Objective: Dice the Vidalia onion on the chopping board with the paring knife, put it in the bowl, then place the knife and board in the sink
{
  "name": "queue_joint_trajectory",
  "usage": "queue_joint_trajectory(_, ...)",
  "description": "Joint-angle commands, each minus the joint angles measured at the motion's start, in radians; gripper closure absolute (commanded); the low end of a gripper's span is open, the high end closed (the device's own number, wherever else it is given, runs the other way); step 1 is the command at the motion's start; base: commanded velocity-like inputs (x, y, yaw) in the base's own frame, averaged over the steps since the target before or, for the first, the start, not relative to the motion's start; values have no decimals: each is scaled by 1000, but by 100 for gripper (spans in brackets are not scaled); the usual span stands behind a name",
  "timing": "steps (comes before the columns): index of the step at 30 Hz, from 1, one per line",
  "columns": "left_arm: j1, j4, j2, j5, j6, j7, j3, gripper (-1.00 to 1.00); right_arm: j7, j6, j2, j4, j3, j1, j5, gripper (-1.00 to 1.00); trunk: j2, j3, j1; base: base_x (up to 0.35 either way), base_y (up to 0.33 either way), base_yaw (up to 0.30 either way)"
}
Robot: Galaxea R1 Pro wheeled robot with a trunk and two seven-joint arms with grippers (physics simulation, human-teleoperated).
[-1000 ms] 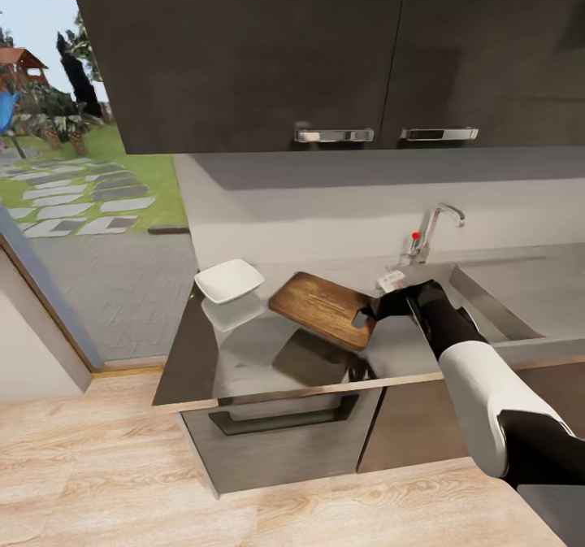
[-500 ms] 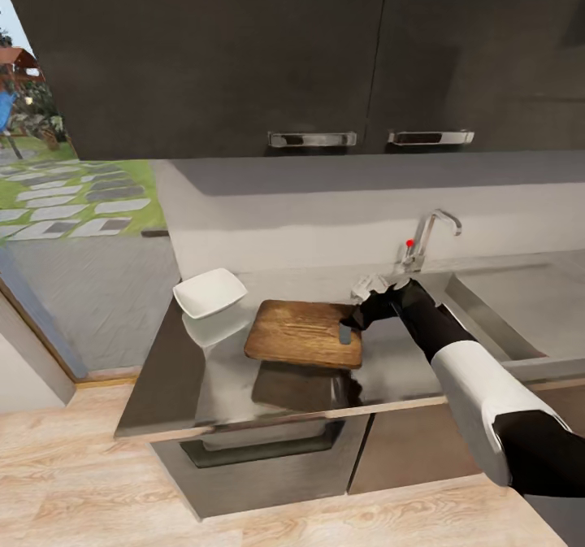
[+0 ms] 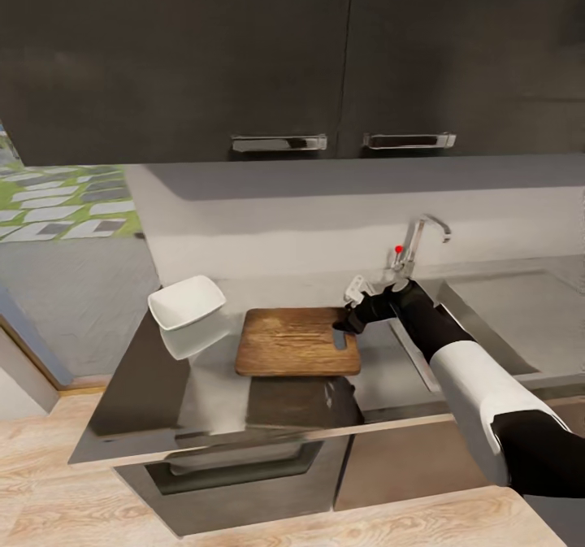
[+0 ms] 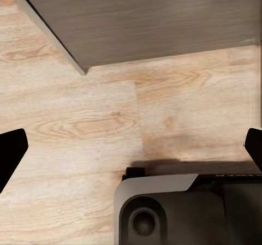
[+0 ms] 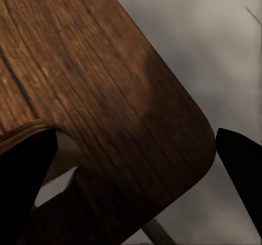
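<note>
A: What differs from the frame a second ago?

B: The chopping board (image 3: 297, 341) then hung tilted, its far corner raised above the countertop (image 3: 154, 384). Now it sits square to the countertop's front edge, level, with its dark reflection just below it. The camera has also swung, so the garden has slid toward the picture's left edge.

A: Who holds it?

B: The right gripper (image 3: 351, 325) is clamped on the board's handle end; in the right wrist view one dark finger (image 5: 24, 174) passes through the slot hole, the other (image 5: 243, 168) lies past the rounded corner.

A: And the left gripper (image 4: 131, 147)?

B: Spread wide, holding nothing, over the wooden floor (image 4: 82, 125).

A: The board's look?

B: Brown, rectangular, grained, with rounded corners. The white bowl (image 3: 187, 303) stands near the countertop's left end; the sink (image 3: 512, 319) and tap (image 3: 414, 242) lie beyond the board's handle end.
</note>
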Motion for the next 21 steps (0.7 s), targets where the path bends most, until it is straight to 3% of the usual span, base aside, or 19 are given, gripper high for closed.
queue_joint_trajectory(1, 0, -1, 0, 0, -2, 0, 0, -100, 7, 2, -1, -1, 2, -1, 4, 100, -2, -2, 1, 7, -148, 0)
queue_joint_trajectory(7, 0, 0, 1, 0, -2, 0, 0, -100, 64, -44, 1, 4, 2, -1, 3, 100, -2, -2, 1, 2, -43, 0)
queue_joint_trajectory(16, 0, 1, 0, 0, -2, 0, 0, -100, 75, -74, 3, 39, 3, -1, 3, 100, -2, -2, 1, 0, -2, 0)
queue_joint_trajectory(21, 0, 1, 0, 0, -2, 0, 0, -100, 74, -151, 6, 101, 2, -1, 3, 100, -2, -2, 1, 66, -34, 0)
